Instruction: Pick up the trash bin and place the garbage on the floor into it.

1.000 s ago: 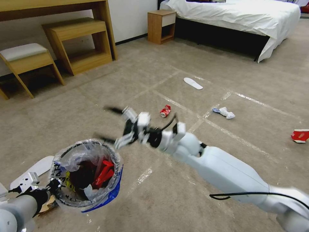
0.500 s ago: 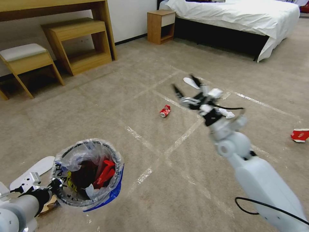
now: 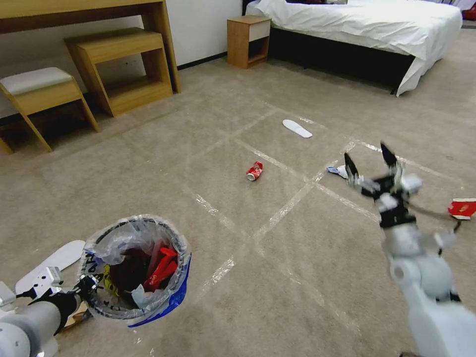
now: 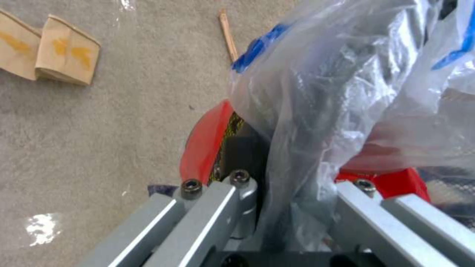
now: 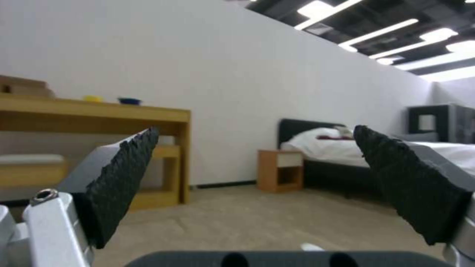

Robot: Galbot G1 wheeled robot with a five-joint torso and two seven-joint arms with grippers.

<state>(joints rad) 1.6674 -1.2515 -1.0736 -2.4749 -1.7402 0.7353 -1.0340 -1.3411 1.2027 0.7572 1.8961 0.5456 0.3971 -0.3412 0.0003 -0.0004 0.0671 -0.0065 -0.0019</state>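
The trash bin (image 3: 136, 302), lined with a crinkled clear bag, hangs low at the near left with red litter inside it. My left gripper (image 3: 85, 287) is shut on its rim; the left wrist view shows the bag (image 4: 321, 92) and red base (image 4: 205, 148) pinched at the gripper (image 4: 277, 174). My right gripper (image 3: 368, 159) is raised at the right, open and holding nothing (image 5: 267, 174). Garbage on the floor (image 3: 277, 258): a crushed red can (image 3: 254, 171), crumpled white paper (image 3: 341, 171) just behind the right gripper, a red-white carton (image 3: 462, 208) and a white insole (image 3: 297, 128).
Another white insole (image 3: 54, 258) lies beside the bin, with brown cardboard (image 4: 49, 55) and a wooden stick (image 4: 228, 33) below it. A wooden desk and shelf (image 3: 119, 64), a stool (image 3: 39, 94), a nightstand (image 3: 248, 39) and a bed (image 3: 367, 25) line the far side.
My right arm has swung from above the bin across to the right, staying open. The left gripper and the bin have not moved.
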